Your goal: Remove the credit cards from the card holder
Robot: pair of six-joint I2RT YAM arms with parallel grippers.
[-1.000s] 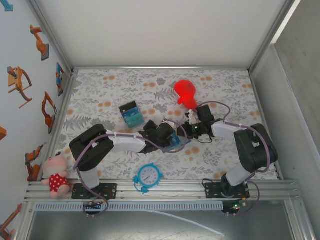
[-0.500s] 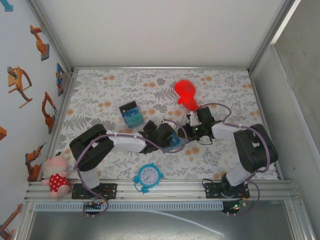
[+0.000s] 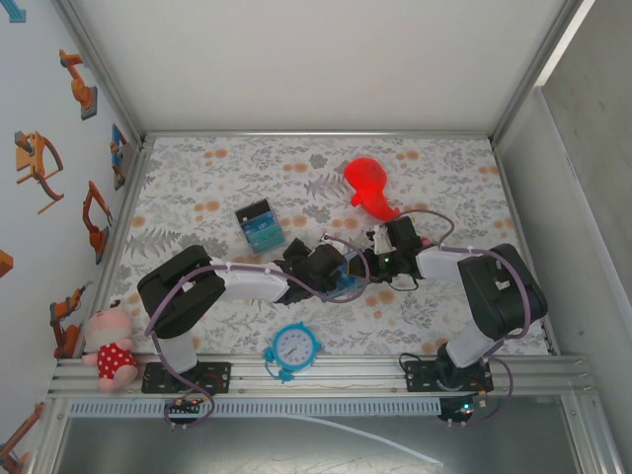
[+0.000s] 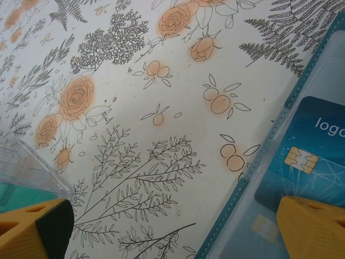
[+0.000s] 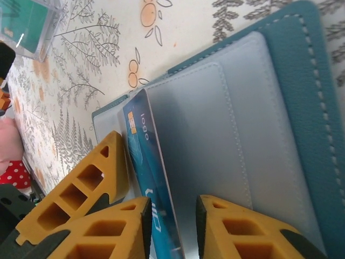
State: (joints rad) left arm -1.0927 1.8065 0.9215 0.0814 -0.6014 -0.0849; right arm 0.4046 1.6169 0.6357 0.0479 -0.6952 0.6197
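The card holder (image 5: 280, 108) lies open on the flowered table, teal-blue outside with paler pockets inside. A dark blue credit card (image 5: 145, 162) with a gold chip stands up out of a pocket. My right gripper (image 5: 172, 216) is open around it, the card leaning near the left finger with a gap to the right one. My left gripper (image 4: 172, 221) is spread wide, its right finger (image 4: 312, 226) over the card holder (image 4: 269, 178) beside that card (image 4: 312, 145). A second chip (image 4: 264, 226) shows through the clear pocket. From above, both grippers meet at the holder (image 3: 347, 282).
A black-and-teal striped box (image 3: 260, 227) lies behind the left arm, a red toy (image 3: 370, 186) behind the right gripper. A blue clock (image 3: 293, 348) and a pink plush (image 3: 111, 346) sit at the near edge. The left finger (image 5: 81, 189) stands close beside the card.
My right gripper has shifted a little left and nearer, toward the card holder, and its jaws have parted slightly. The left arm has stayed put.
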